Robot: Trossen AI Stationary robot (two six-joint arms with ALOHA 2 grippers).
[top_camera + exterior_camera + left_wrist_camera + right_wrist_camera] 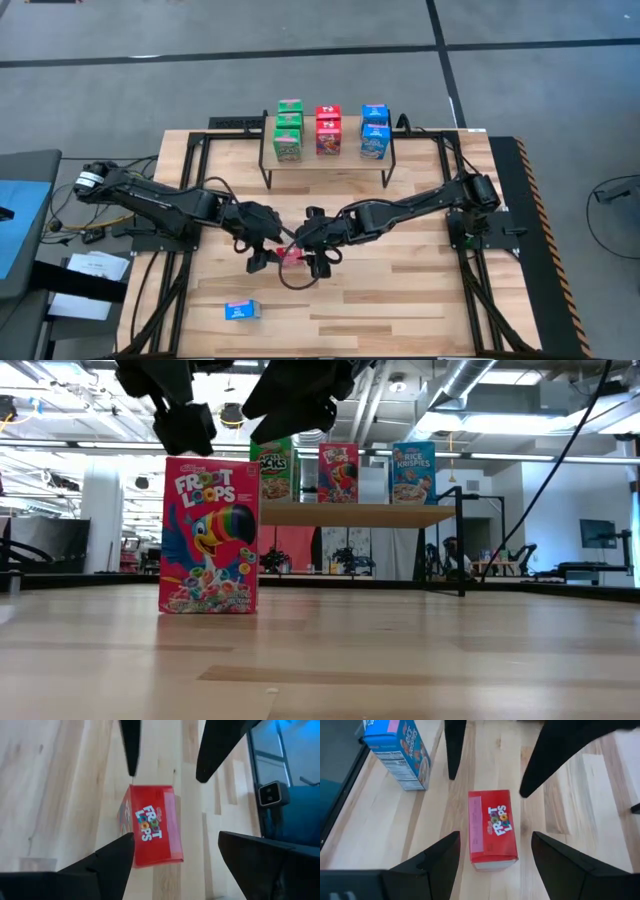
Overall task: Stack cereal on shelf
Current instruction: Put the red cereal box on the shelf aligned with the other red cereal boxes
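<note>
Grey floor (120, 90) (dark seams); bright ceiling lights (60, 430); exposed pipes (455, 380).
</note>
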